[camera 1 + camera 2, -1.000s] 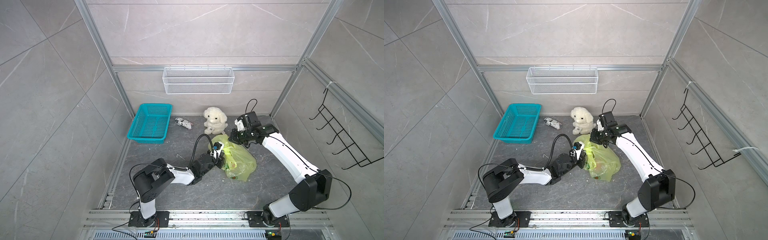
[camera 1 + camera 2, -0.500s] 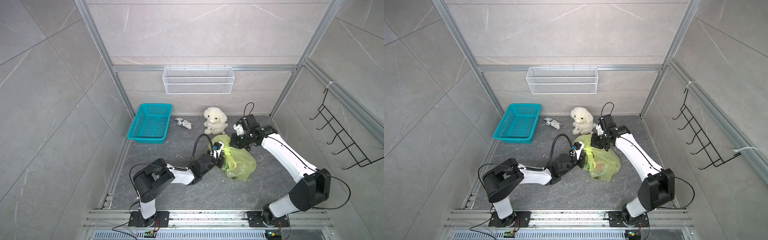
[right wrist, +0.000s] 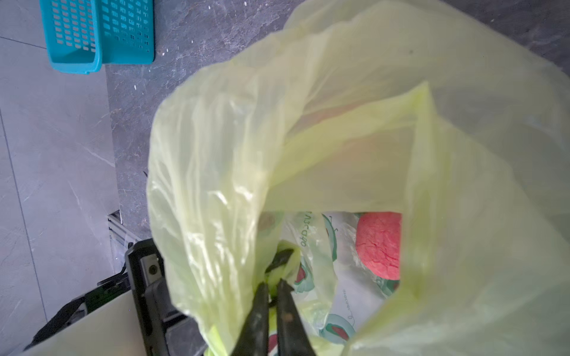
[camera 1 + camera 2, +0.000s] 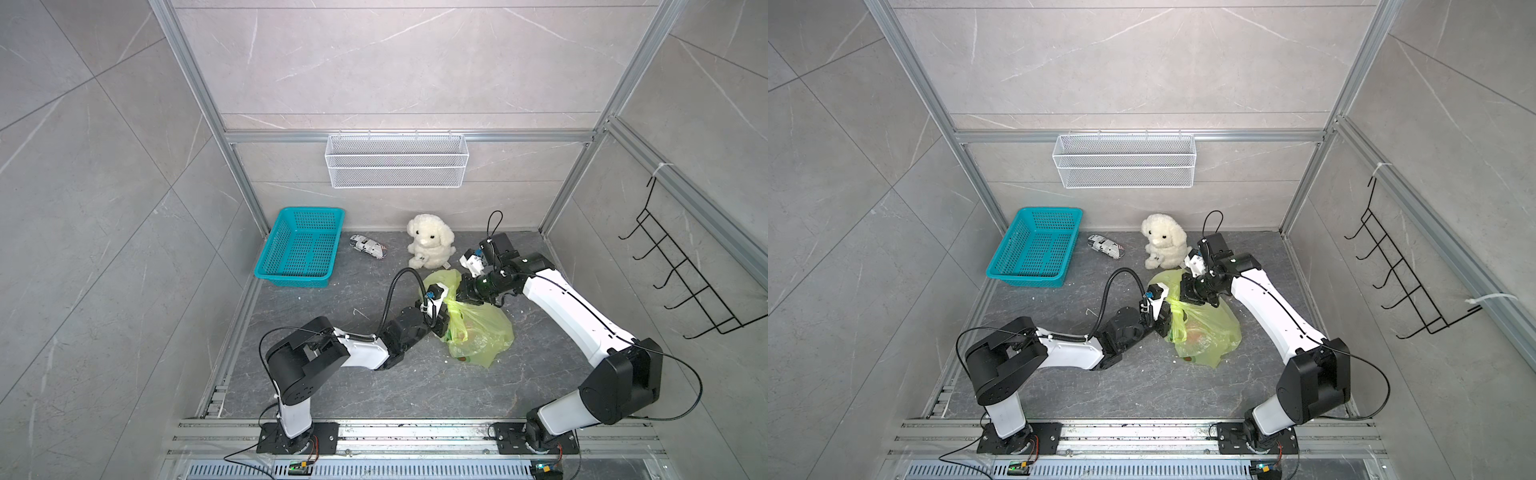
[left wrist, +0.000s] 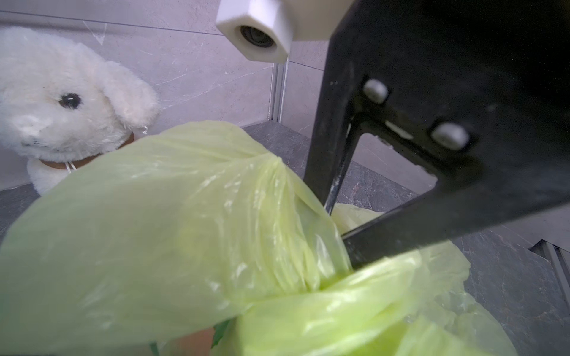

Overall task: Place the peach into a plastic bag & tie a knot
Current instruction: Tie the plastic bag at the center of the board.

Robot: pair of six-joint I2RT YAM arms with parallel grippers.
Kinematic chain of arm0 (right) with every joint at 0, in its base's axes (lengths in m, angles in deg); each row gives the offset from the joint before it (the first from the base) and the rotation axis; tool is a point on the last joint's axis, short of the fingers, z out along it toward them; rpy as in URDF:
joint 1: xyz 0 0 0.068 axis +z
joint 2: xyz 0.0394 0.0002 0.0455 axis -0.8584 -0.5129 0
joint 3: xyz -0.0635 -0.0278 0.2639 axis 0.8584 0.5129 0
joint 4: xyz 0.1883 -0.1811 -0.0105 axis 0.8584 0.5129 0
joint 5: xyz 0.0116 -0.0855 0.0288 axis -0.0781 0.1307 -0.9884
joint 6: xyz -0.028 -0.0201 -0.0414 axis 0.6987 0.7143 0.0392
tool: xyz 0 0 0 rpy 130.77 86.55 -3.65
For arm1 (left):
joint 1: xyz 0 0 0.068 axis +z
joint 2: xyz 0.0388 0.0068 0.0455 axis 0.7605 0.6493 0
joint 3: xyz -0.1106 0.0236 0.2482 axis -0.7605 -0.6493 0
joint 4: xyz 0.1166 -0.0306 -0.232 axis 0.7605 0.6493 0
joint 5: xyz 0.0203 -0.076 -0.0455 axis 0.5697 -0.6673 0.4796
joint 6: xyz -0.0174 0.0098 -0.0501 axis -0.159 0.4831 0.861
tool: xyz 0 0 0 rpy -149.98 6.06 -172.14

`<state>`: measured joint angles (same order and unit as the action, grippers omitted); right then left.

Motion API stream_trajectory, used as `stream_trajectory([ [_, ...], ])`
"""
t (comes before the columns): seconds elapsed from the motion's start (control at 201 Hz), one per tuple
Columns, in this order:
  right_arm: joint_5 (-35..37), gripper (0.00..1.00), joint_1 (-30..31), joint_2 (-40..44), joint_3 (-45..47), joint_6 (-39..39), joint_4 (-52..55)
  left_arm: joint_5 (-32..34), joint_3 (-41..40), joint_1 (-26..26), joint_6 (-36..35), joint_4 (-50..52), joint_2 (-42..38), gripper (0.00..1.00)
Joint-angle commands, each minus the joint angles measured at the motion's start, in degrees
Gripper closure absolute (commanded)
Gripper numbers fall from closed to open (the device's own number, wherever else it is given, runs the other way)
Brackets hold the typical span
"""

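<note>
Three grey marbled walls [image 4: 395, 62], dark slate floor [image 4: 415, 390] under plastic bag [image 4: 482, 332]

I work in a robot lab's test cell: aluminium frame posts [image 4: 201, 104] around grey stone-look wall panels [image 4: 395, 62], my left arm [image 4: 361, 353] and right arm [image 4: 573, 307] bolted to a slotted rail [image 4: 415, 432] fronting the table [image 4: 374, 386].

We can read only one word: small green lettering [image 3: 303, 229] printed on the plastic bag [image 3: 234, 148], apparently "avocado" (seen reversed through the film). Nothing else is legible.
</note>
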<state>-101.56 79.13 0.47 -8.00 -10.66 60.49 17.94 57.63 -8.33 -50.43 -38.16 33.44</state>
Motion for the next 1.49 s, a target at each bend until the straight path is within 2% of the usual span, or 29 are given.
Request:
stream_trajectory([
  [0.0,-5.62,0.76,-0.06,1.32,1.11,1.35,-0.12,-2.04,0.28,0.22,1.36,-4.22,-0.52,1.0],
  [0.174,-6.9,0.69,-0.31,1.55,2.27,1.33,-0.63,-4.5,0.02,1.67,3.82,-4.96,-0.78,1.0],
  [0.338,-7.13,0.69,-0.33,1.15,4.62,1.17,-1.78,-6.41,0.23,2.12,4.4,-5.28,-1.03,1.0],
  [0.433,-8.26,0.68,-0.32,0.74,5.34,1.0,-2.7,-7.43,0.62,2.12,4.84,-5.45,-0.79,1.0],
  [0.528,-10.0,0.61,-0.31,0.45,6.41,0.67,-4.06,-8.18,0.64,2.16,5.11,-6.65,-0.65,1.0],
  [0.647,-12.33,0.6,-0.37,-0.16,7.77,-0.6,-6.68,-8.45,1.07,2.12,5.11,-7.6,-0.24,1.0],
  [0.722,-13.83,0.67,-0.42,-0.26,8.65,-1.55,-8.42,-8.39,1.16,2.12,5.02,-8.61,0.16,1.0],
  [0.851,-14.62,0.91,-1.14,0.31,9.08,-2.58,-9.28,-7.58,0.94,2.12,4.86,-8.57,0.25,1.0],
  [0.97,-15.65,1.0,-2.38,1.6,9.71,-3.8,-10.34,-7.04,0.53,2.13,4.96,-9.1,0.15,1.0],
  [1.095,-16.38,1.0,-3.79,3.1,11.09,-5.52,-12.37,-6.83,0.12,2.13,5.02,-9.46,-0.18,0.91],
  [1.344,-12.6,1.0,-6.22,6.05,11.5,-6.85,-12.06,-4.16,-2.8,2.16,4.76,-8.53,-2.87,0.61],
  [1.488,-11.33,1.0,-6.9,6.49,11.28,-7.09,-11.73,-2.05,-3.88,2.13,4.96,-6.09,-4.87,0.52],
])
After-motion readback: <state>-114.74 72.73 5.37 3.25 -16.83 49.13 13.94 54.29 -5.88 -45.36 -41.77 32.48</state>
